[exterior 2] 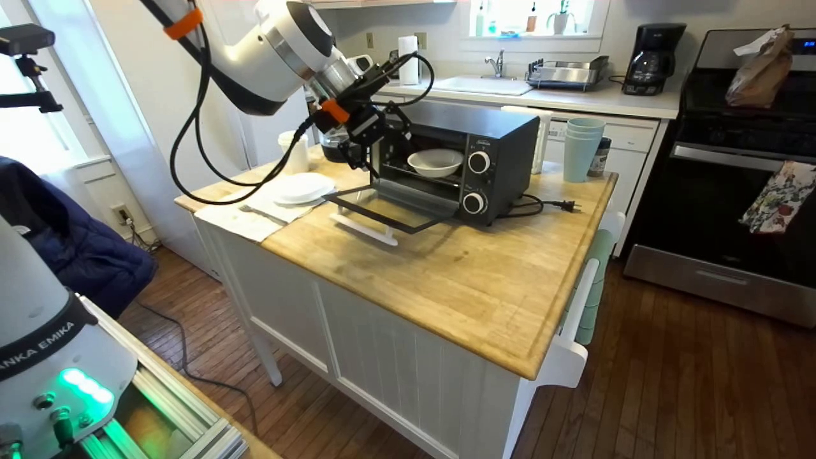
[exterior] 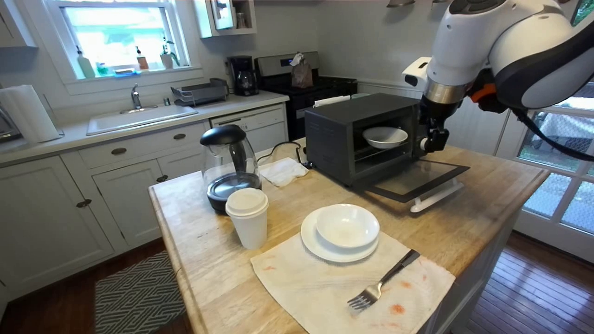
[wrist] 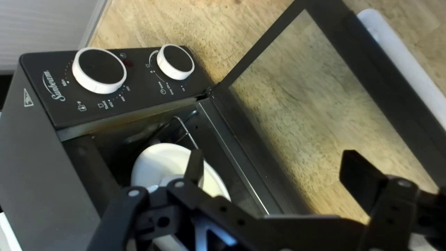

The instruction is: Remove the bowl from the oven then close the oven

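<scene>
The white bowl (exterior: 385,138) rests on the wire rack inside the black oven (exterior: 366,106), upright, as seen in both exterior views. Folded down over the table, the glass oven door (exterior 2: 408,213) stands fully open. My gripper (exterior 2: 390,150) hovers in front of the oven's opening, above the door. In the wrist view the gripper (wrist: 273,157) is open, its fingers wide apart with nothing between them. One of its fingers (wrist: 195,165) overlaps the rim of the bowl (wrist: 156,164) there; contact cannot be told. The opposite finger is over the door (wrist: 369,62).
On a paper towel (exterior: 283,283) lie a fork (exterior: 383,283) and a plate (exterior: 320,246) bearing another white bowl (exterior: 348,226). A lidded cup (exterior: 248,222) and glass kettle (exterior: 232,162) stand nearby. Beside the oven are stacked blue cups (exterior 2: 581,153) and a power plug (exterior 2: 564,205).
</scene>
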